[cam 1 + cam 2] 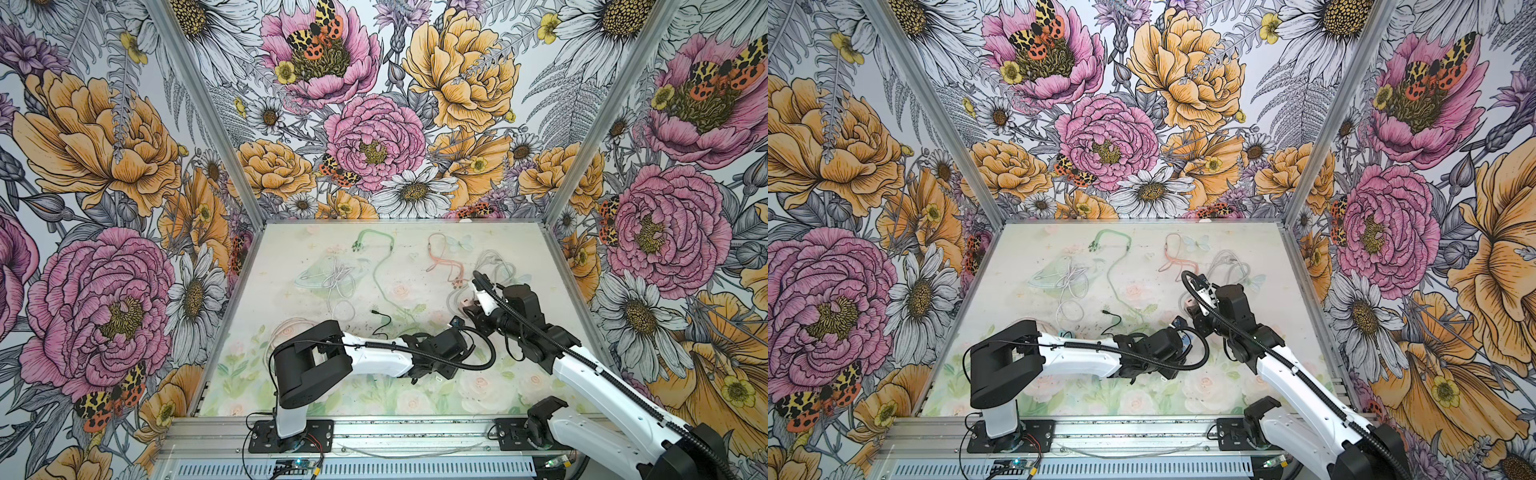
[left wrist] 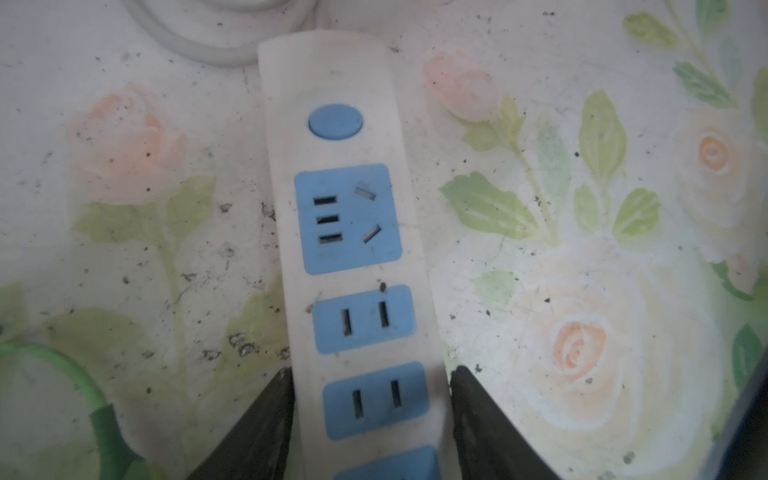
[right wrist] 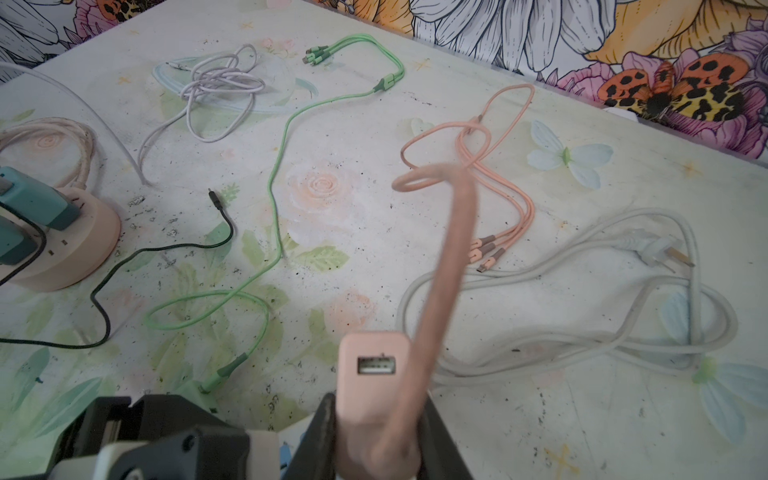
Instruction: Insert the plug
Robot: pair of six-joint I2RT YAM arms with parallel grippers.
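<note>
- The plug point(image 3: 370, 386) is a pink block with an empty USB slot facing my wrist camera. It is pinched in my right claw point(image 3: 376, 419) and held up off the table point(image 3: 582, 415).
- That claw's jaws are drawn in most of the way, with a black finger point(image 3: 322, 428) flat against each side of the plug.
- A pink cable point(image 3: 449, 249) comes up out of the same grip beside the plug. It is blurred, and it bends over toward more pink cable lying on the table.
- In both top views this claw hangs at about 3 o'clock from the table's middle.
- My left claw point(image 2: 372, 374) sits close by, at roughly 7 o'clock from the right one, low over a white power strip point(image 2: 349, 232) with blue sockets.
- Its jaws stand about half open around one end of the strip. One finger is against the strip's edge and the other is just beside the opposite edge. I cannot tell whether they actually pinch it.
- The visible sockets are empty. The strip's round blue button is at the end away from my fingers.
- Farther out from the table's middle, a green cable point(image 1: 376, 270) trails toward 12 o'clock.
- A tangled white cable point(image 1: 338, 278) lies at 10 o'clock and a grey cord point(image 1: 494, 266) at 2 o'clock.
- A black cable point(image 1: 384, 320) lies near the centre.
</note>
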